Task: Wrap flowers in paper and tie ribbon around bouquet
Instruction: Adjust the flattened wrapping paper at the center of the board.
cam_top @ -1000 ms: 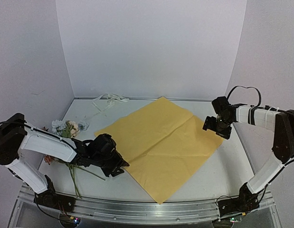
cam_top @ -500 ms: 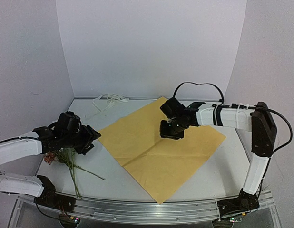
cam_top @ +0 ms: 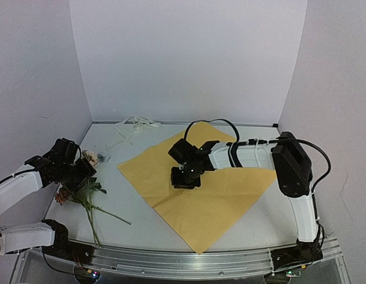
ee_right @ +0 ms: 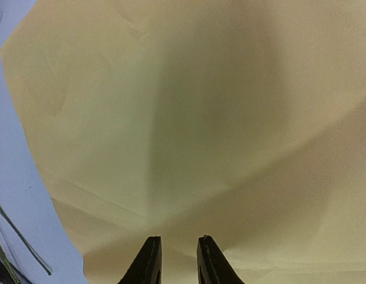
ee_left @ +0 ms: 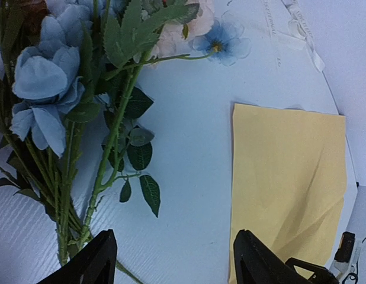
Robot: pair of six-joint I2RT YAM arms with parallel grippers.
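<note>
yellow paper [ee_left: 283, 171] edge near flowers [ee_left: 47, 89] (apart)

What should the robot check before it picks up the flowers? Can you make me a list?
1. Left gripper open and empty: ok, fingers wide apart.
2. Stems of the flowers between its fingers: not ok, they lie beside the left-hand finger.
3. Paper spread flat, yellow side up: ok.
4. Right gripper off the landing spot: probably not ok, it hangs over the paper's middle, fingers nearly together, holding nothing.
5. Ribbon out of the way: ok, it lies behind, apart from the paper.
</note>
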